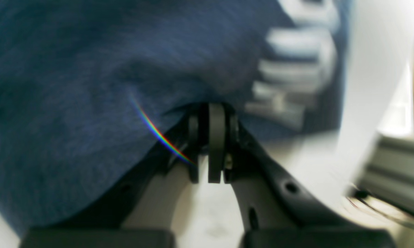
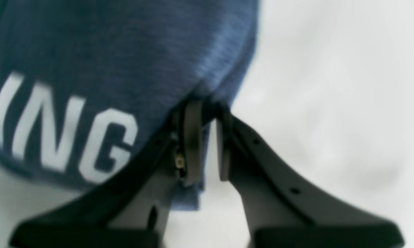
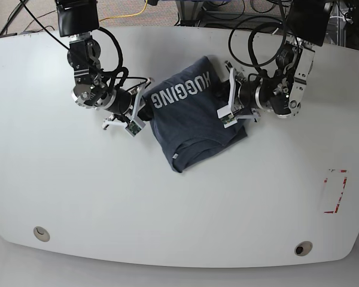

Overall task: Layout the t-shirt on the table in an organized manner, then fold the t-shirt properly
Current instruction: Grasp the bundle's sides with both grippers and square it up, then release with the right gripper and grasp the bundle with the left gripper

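The dark navy t-shirt (image 3: 191, 119) lies bunched and partly folded on the white table (image 3: 167, 209), its white lettering facing up near the far edge. On the right of the base view, my left gripper (image 3: 228, 103) grips the shirt's right edge. The left wrist view shows that gripper (image 1: 212, 110) shut, with the t-shirt (image 1: 89, 86) fabric pinched at its tips. My right gripper (image 3: 142, 111) holds the shirt's left edge. Up close, this gripper (image 2: 207, 112) is nearly closed on a fold of the t-shirt (image 2: 107, 51) beside the letters.
A red tape mark (image 3: 335, 191) sits at the table's right side. Two small round holes (image 3: 40, 233) (image 3: 303, 247) lie near the front edge. Cables (image 3: 131, 9) run behind the table. An aluminium frame (image 1: 393, 175) shows at the right of the left wrist view.
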Controlling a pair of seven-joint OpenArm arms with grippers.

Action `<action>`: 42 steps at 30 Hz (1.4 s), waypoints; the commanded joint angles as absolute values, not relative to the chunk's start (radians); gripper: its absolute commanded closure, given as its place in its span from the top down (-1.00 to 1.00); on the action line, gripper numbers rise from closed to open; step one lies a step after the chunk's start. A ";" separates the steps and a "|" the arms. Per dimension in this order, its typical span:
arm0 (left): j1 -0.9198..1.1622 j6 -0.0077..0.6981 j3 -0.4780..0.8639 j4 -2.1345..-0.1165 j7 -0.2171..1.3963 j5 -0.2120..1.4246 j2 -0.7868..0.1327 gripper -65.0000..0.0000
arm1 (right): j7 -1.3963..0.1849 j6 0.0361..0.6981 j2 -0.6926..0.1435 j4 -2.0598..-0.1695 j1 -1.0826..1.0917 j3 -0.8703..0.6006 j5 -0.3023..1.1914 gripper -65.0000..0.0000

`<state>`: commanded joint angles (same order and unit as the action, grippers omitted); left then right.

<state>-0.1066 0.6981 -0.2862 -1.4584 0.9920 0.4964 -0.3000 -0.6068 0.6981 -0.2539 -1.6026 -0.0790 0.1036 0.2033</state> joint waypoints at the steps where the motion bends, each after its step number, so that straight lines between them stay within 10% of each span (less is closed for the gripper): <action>1: -0.114 0.698 -0.286 -1.446 0.987 0.496 -0.308 -0.93 | -0.607 0.698 -0.254 -1.615 -0.088 0.104 0.203 -0.80; 19: -0.124 0.698 -0.208 -1.685 1.046 0.499 -0.360 -0.93 | -0.776 0.696 -0.263 -1.893 -0.130 0.013 0.205 -0.79; 28: -0.153 0.698 -0.163 -1.738 1.032 0.473 -0.180 -0.93 | -0.897 0.697 -0.271 -2.009 -0.073 -0.127 0.206 -0.78; 42: -0.068 0.280 -0.360 -1.583 0.503 0.025 0.110 -0.93 | -0.897 0.697 -0.348 -2.005 -0.018 -0.170 0.205 -0.78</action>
